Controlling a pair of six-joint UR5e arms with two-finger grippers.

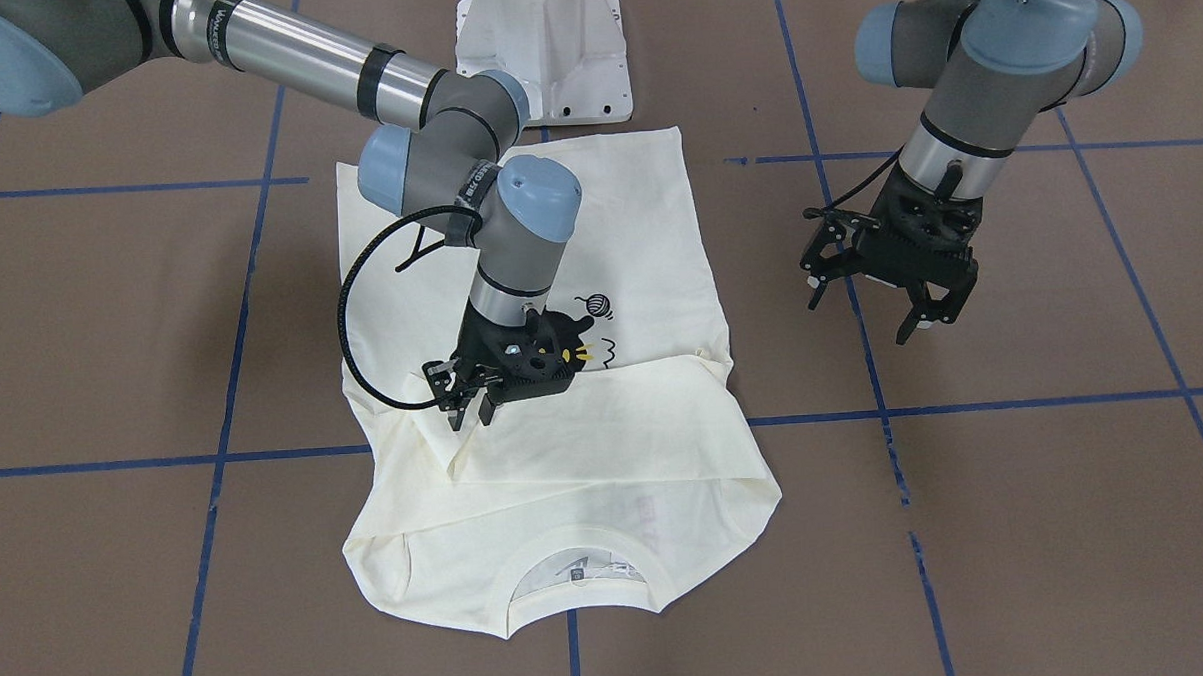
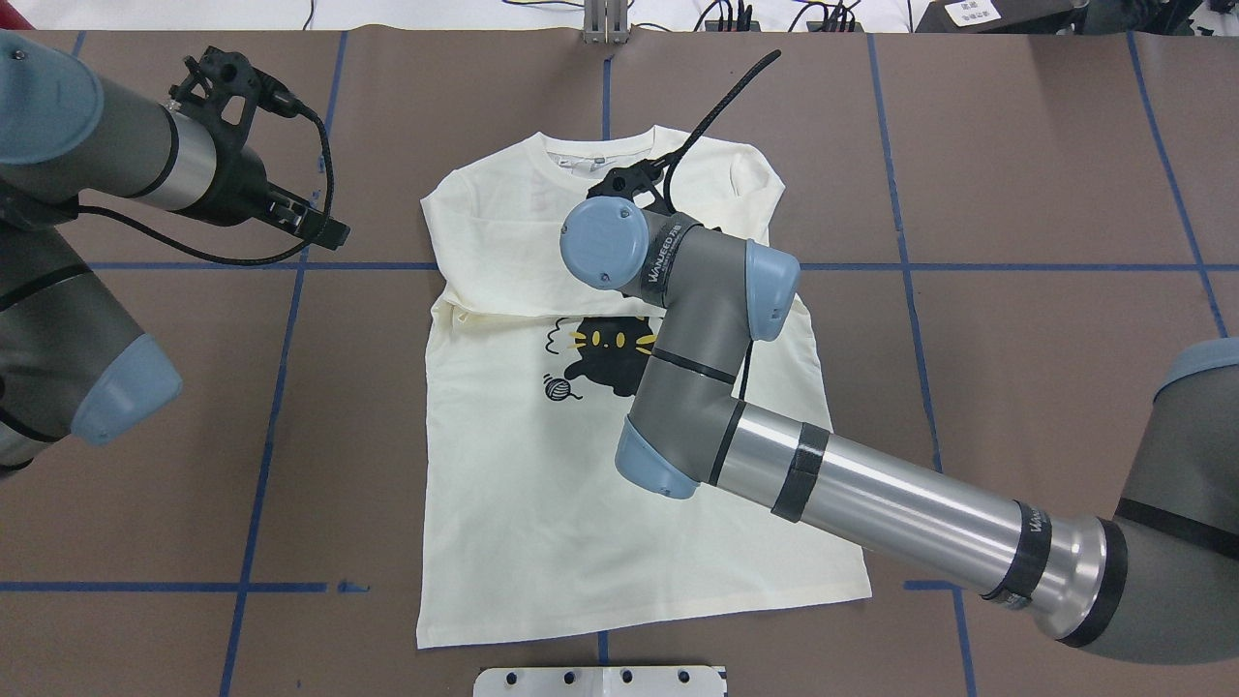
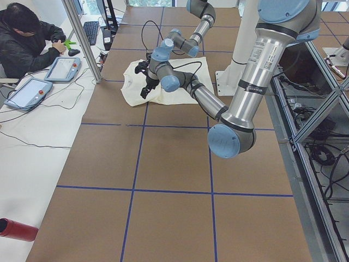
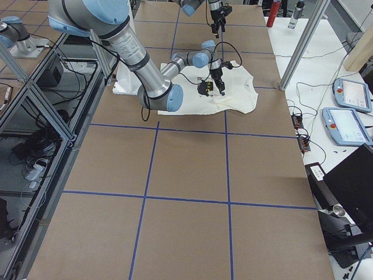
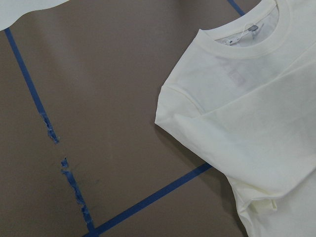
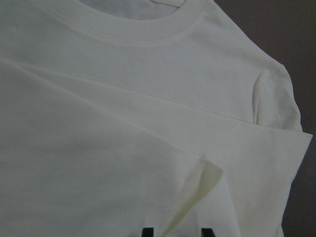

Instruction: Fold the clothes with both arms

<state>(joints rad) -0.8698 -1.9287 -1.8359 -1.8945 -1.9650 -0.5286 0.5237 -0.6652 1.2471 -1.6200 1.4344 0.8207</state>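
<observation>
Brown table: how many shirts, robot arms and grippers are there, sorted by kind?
Cream-white cat-print T-shirt: 1
Grey and silver robot arms: 2, left arm, right arm
Black pointed grippers: 2, left gripper, right gripper
Total: 5

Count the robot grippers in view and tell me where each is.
2. The right gripper is low over the T-shirt; the left gripper hangs open above the table, beside the shirt. None seems hidden.

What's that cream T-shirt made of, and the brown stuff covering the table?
T-shirt: probably soft, matte cotton jersey; it creases limply and has a ribbed, stitched collar. Table covering: looks like matte brown paper or card, marked off with blue tape.
</observation>
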